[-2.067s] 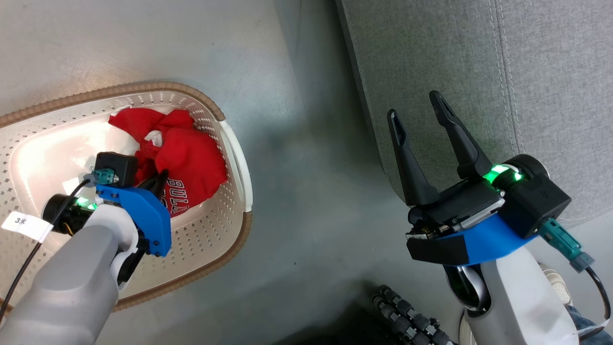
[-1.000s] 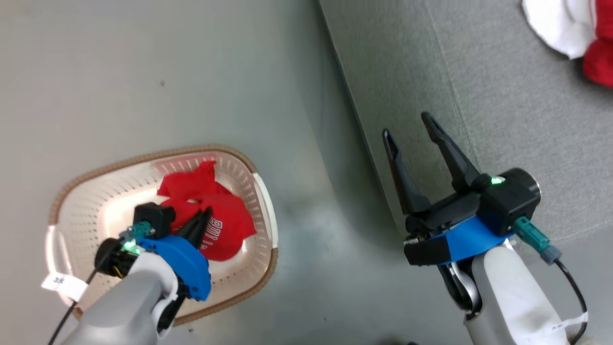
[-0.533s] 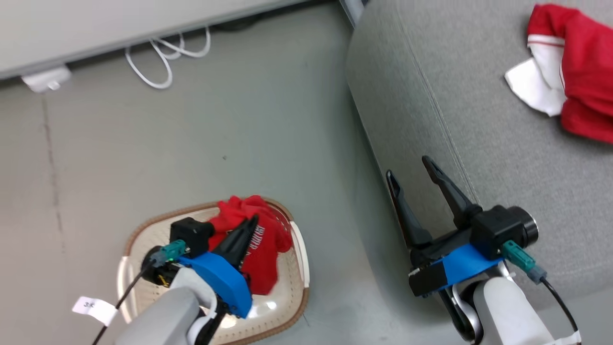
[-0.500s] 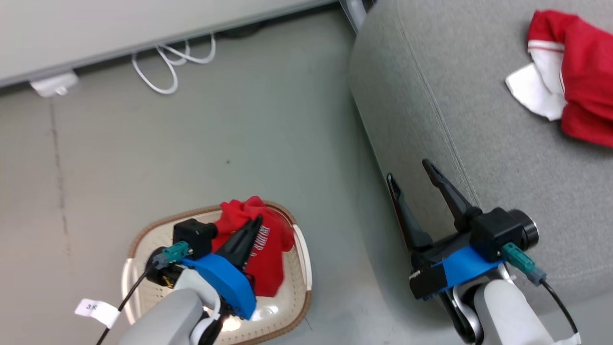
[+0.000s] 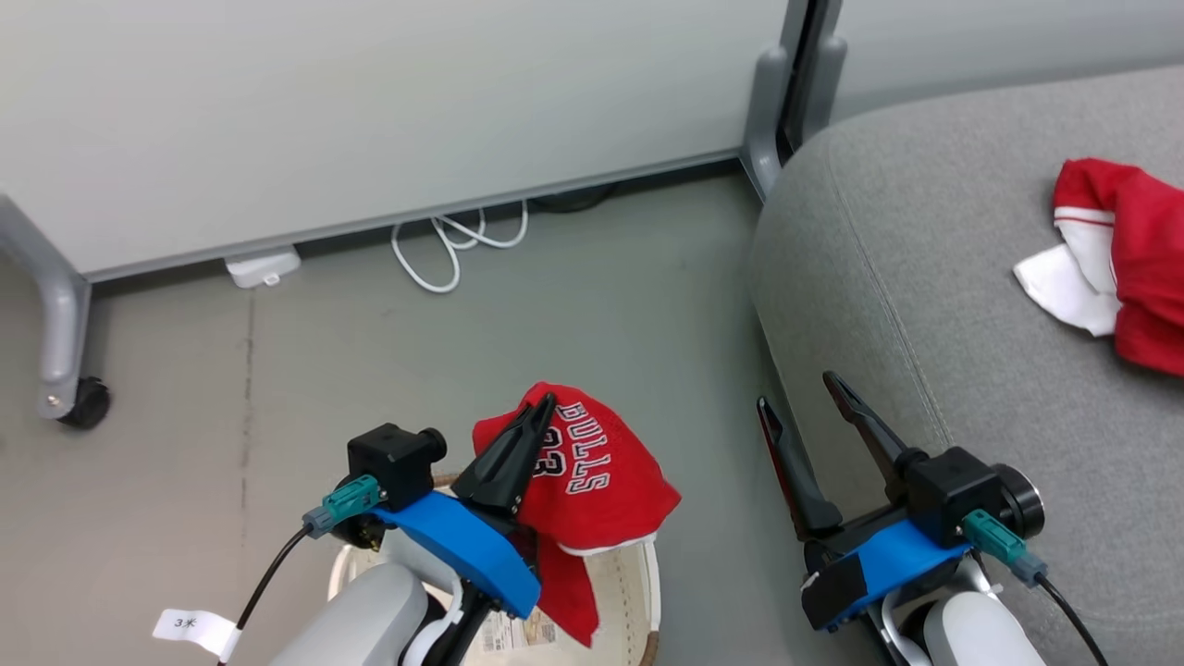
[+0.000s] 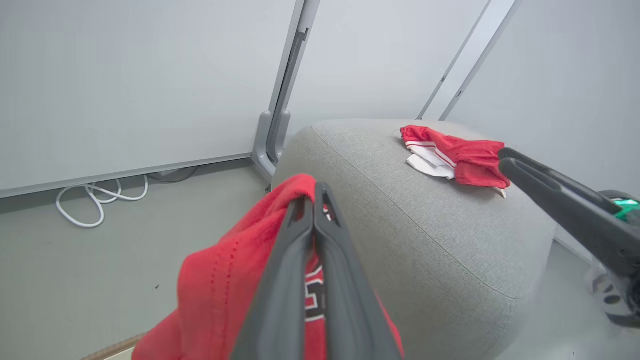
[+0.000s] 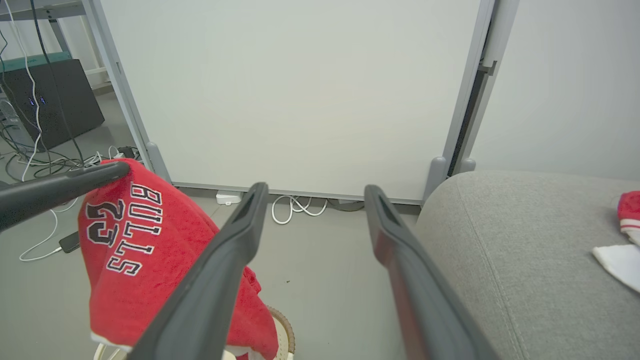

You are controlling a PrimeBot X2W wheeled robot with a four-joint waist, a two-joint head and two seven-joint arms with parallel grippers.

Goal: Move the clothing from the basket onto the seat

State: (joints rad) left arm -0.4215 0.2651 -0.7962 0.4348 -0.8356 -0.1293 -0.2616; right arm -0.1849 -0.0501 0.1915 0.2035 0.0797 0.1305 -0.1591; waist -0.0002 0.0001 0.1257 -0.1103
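Grey floor (image 5: 592, 324) and white partition panel (image 5: 370, 111), head view: left pincer (image 5: 546, 405) pinched one red "BULLS 23" jersey (image 5: 601, 481) above a perforated basket (image 5: 649, 592). Left wrist: second red garment (image 6: 465, 160) lay on the grey fabric seat (image 6: 425, 235). Right wrist: right pincer (image 7: 315, 190) stood spread.

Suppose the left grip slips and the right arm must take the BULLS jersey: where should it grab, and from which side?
Probably the loose lower fold of the jersey, just above its white hem, coming from the robot's right. The cloth hangs draped from the shut left end effector, printed face toward the open right end effector, nothing between them.
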